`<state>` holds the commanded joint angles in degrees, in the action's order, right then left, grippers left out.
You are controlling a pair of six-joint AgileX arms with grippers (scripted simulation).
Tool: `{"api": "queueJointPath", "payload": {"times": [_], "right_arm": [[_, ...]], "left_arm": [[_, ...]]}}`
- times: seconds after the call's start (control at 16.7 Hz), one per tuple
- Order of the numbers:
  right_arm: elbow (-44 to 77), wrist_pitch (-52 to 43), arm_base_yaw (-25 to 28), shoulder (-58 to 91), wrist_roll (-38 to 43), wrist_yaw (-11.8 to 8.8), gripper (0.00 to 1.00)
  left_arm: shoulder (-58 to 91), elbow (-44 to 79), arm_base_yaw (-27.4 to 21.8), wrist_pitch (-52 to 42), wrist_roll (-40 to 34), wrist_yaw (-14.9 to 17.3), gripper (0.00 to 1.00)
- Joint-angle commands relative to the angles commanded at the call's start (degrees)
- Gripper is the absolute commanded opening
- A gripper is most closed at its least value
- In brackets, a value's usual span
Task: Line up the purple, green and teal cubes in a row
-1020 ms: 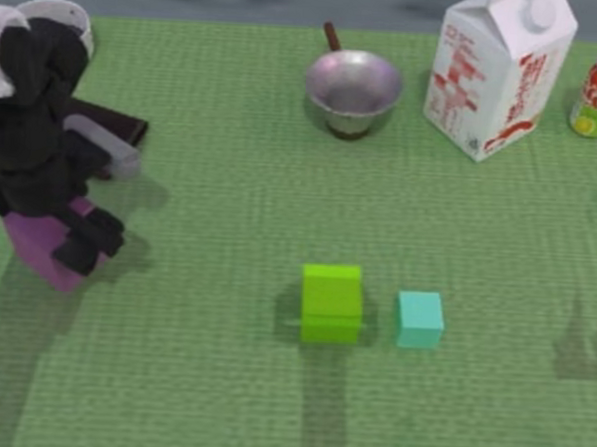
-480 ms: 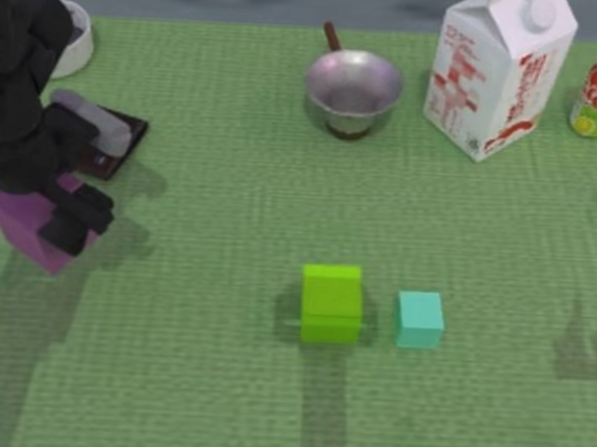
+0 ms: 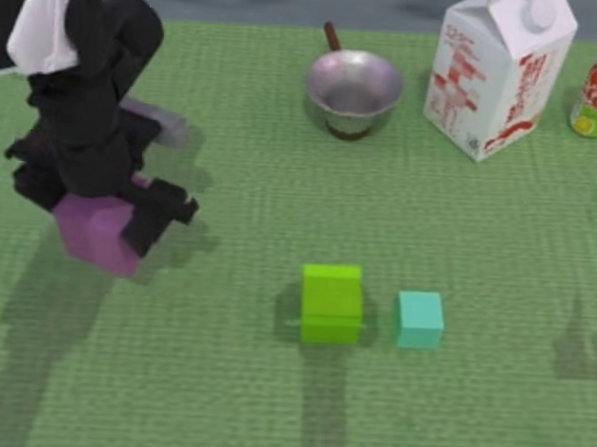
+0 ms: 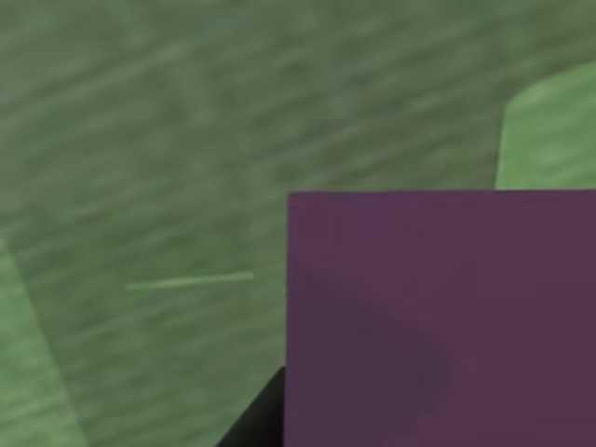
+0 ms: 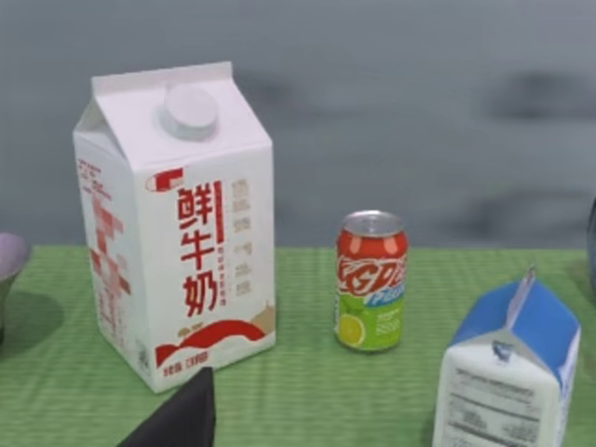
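We saw a woven, cloth-like green mat (image 3: 220, 380) covering the table, its weave rough. The purple cube (image 3: 93, 231), green cube (image 3: 331, 303) and teal cube (image 3: 420, 320) looked plain and matt. The pan (image 3: 353, 86) was dull brushed metal, the milk carton (image 3: 497, 69) printed paperboard, the can (image 5: 371, 279) glossy metal.

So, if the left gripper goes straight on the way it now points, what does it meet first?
Probably only the table mat: the left gripper points down, shut on the purple cube, so the cube's underside would likely land first. Height is unclear.

Purple cube (image 3: 96, 230) left, seemingly lifted; green cube (image 3: 331, 302) just beside teal cube (image 3: 420, 319).
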<state>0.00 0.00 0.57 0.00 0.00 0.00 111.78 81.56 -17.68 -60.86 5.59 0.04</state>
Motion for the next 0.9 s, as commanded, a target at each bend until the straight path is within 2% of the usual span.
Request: {"api": "queueJointPath", "payload": {"times": [0.3,0.48,0.66,0.9], "right_arm": [[0.0,0.0,0.0,0.0,0.0,0.0,1.0],[0.0,0.0,0.0,0.0,0.0,0.0,1.0],[0.0,0.0,0.0,0.0,0.0,0.0,1.0],[0.0,0.0,0.0,0.0,0.0,0.0,1.0]], "left_arm": [[0.51,2.49,-9.36,-2.01,-24.51,-0.11,0.0],[0.08,3.36,-13.77,-2.58,-34.51,-0.17,0.0],[-0.32,3.83,-16.12,-2.76,-39.02,-0.23,0.0],[-0.35,3.85,-16.28,-2.77,-39.28,-0.23,0.0]]}}
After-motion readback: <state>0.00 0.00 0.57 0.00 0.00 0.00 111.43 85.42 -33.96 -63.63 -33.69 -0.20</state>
